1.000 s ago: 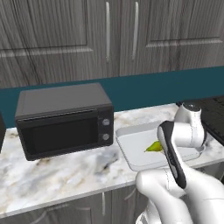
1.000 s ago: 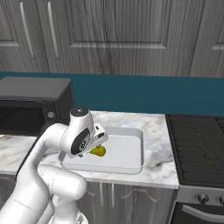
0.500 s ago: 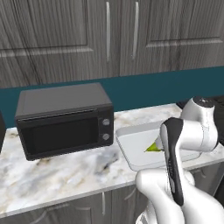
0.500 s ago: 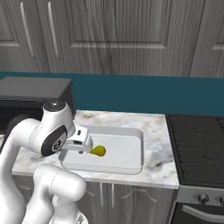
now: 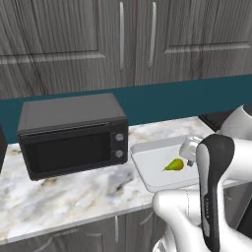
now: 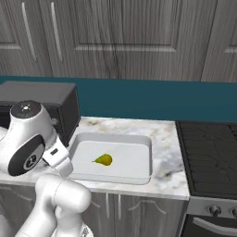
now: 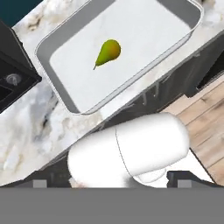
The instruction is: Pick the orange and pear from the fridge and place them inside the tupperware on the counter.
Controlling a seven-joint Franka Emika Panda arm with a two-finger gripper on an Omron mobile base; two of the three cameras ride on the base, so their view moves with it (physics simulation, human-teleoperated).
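The yellow-green pear [image 7: 108, 52] lies on its side in the white-grey tupperware [image 7: 61, 94], alone there; it also shows in the left base view [image 5: 173, 165] and the right base view [image 6: 103, 160]. The tupperware [image 6: 139, 172] stands on the marbled counter [image 5: 74, 197]. My gripper [image 7: 113, 180] is open, its dark tips far apart with nothing held. It hangs above the counter's front edge, drawn back from the tupperware and looking down at it. In the right base view the hand [image 6: 59, 156] sits just left of the tray. The orange and the fridge are out of view.
A black microwave [image 5: 71, 140] stands on the counter left of the tupperware. A dark stove top [image 6: 208, 152] lies to the right. Dark wood-grain cabinets [image 6: 120, 28] hang above a teal backsplash. Wooden floor [image 7: 205, 118] shows below the counter's edge.
The gripper has let go of the pear, which now lies free in the tupperware. The hand has lifted and pulled back from the tray toward the counter's front edge.
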